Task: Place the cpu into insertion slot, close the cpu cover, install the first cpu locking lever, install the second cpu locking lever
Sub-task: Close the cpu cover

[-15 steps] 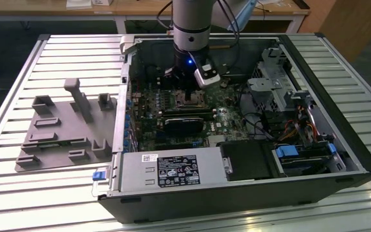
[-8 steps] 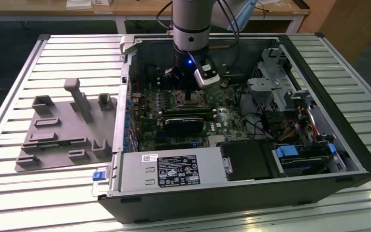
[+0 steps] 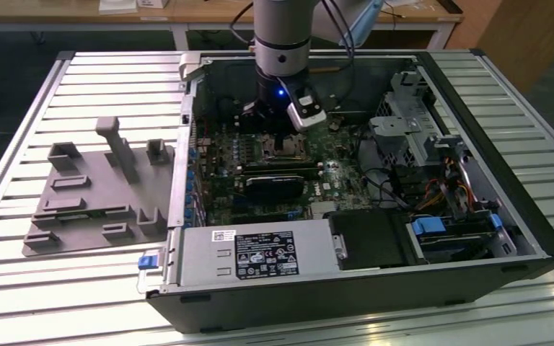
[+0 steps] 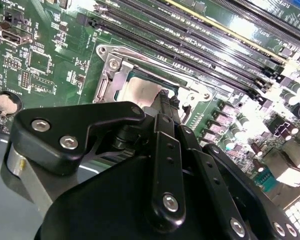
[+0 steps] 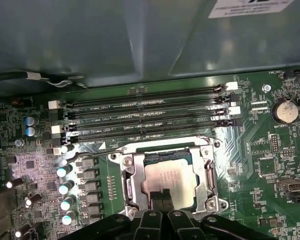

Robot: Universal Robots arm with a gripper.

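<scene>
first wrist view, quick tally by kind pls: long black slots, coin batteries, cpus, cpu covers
long black slots: 4
coin battery: 1
cpu: 1
cpu cover: 1
total: 7

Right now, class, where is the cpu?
In the first wrist view the cpu lies framed by the cpu cover, beside the long memory slots, under the pincer.

One cpu (image 5: 170,177), one insertion slot (image 5: 165,155) and one cpu cover (image 5: 132,181) are showing on one green board (image 5: 250,150). Four long memory slots (image 5: 145,118) are running beside them, and one coin battery (image 5: 283,111) is sitting nearby. One grey fixture plate (image 3: 84,209) and one open computer case (image 3: 354,295) are resting on one desk (image 3: 113,79).
</scene>
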